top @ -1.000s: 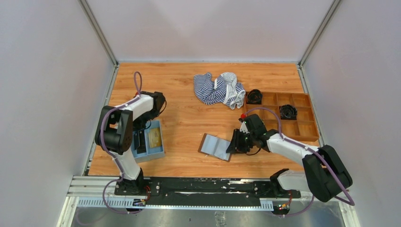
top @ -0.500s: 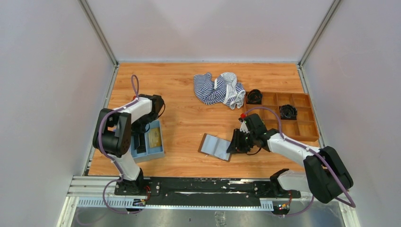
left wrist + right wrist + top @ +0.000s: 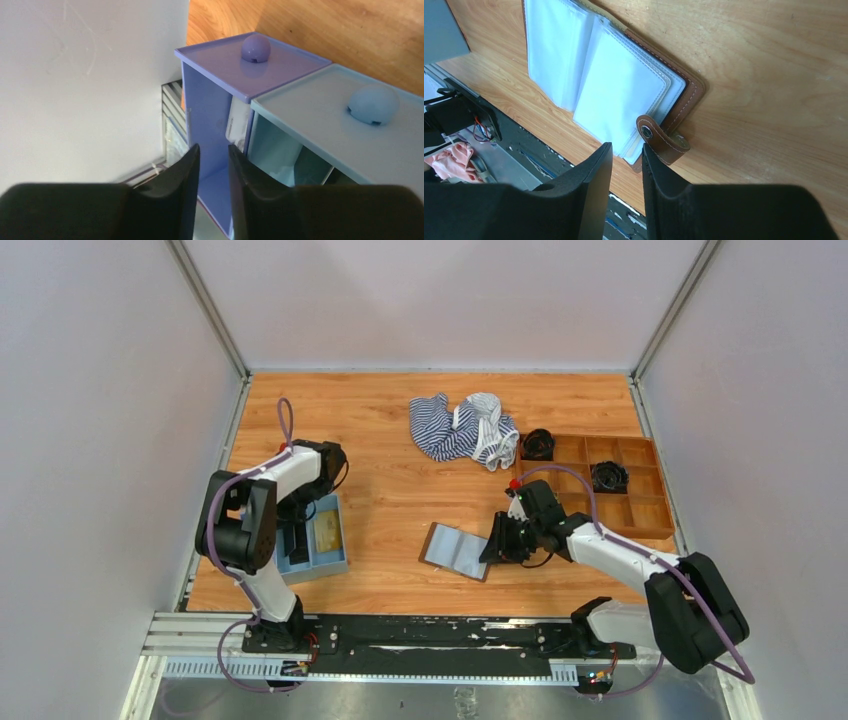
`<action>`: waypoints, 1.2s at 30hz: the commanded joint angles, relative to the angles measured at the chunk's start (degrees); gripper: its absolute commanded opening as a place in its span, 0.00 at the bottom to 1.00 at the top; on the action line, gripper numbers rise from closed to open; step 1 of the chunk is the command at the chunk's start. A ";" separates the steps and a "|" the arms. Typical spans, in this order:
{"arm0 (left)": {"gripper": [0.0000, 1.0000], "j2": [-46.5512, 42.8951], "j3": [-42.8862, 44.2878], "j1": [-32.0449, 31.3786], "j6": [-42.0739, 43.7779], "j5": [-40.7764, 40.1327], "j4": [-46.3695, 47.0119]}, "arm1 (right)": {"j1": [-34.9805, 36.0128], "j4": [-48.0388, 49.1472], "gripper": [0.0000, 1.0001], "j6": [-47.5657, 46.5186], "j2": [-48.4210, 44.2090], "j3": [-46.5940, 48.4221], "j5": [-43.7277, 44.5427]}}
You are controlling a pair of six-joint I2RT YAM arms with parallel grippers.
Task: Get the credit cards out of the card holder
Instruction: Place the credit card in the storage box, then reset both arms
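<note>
The card holder [image 3: 455, 551] lies open on the wood table, pale clear pockets up. In the right wrist view its pockets [image 3: 619, 90] look empty and its brown snap strap [image 3: 663, 140] sticks out. My right gripper [image 3: 497, 543] sits at its right edge, jaws a narrow gap apart with nothing between them [image 3: 626, 152]. A yellowish-gold card [image 3: 327, 530] lies in the light-blue tray [image 3: 335, 565]. My left gripper [image 3: 297, 538] hangs over the purple tray beside the light-blue one, jaws slightly apart and empty [image 3: 214, 152]. The greyish card is hidden.
A striped cloth [image 3: 462, 427] lies at the back. A brown compartment box [image 3: 640, 510] at the right holds two black items [image 3: 538, 443]. The white wall stands close on the left [image 3: 75, 75]. The black rail [image 3: 400, 635] runs along the near edge.
My left arm has shifted slightly over the tray. The right gripper and the card holder have stayed in place.
</note>
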 commanded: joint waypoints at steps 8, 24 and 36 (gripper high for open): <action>0.57 0.57 1.00 0.19 -1.84 1.08 2.29 | 0.72 -1.68 0.32 -1.03 2.13 2.84 0.42; 0.52 -19.09 11.67 -1.00 5.52 11.31 1.95 | 0.84 -0.31 0.32 0.15 4.99 5.23 1.90; 0.52 -26.57 22.34 -17.39 4.52 21.33 2.25 | 0.82 -0.32 0.32 0.53 3.64 5.51 3.90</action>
